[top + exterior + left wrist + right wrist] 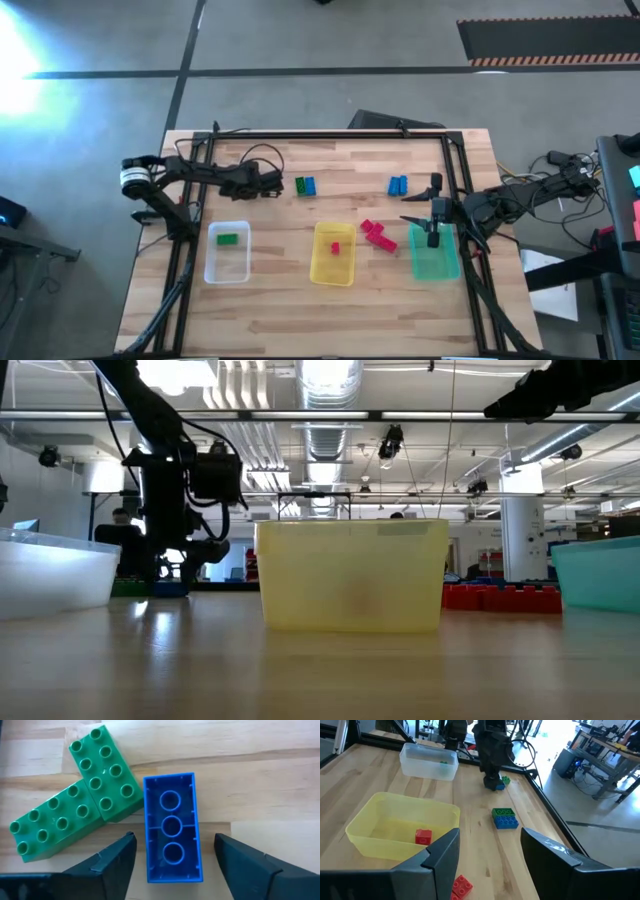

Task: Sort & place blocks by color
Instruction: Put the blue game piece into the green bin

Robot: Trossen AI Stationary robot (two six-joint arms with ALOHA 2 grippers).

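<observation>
Two green blocks [75, 810] and a blue block [172, 827] lie together on the wood near the table's far side; the blue one lies hollow side up. My left gripper [172, 850] is open above them, one finger on each side of the blue block, touching nothing. In the high view this group [305, 185] is hidden beneath the left gripper [280, 186]. My right gripper [434, 230] is open and empty over the teal tray [436, 262]. One green block [228, 238] lies in the clear tray [228, 268], and one red block [423, 836] in the yellow tray [375, 822].
Another blue and green pair [505, 817] lies left of centre on the far half of the table. Red blocks [376, 233] lie between the yellow and teal trays. A black frame [452, 160] runs along the table's sides. Bare wood stretches along the near edge.
</observation>
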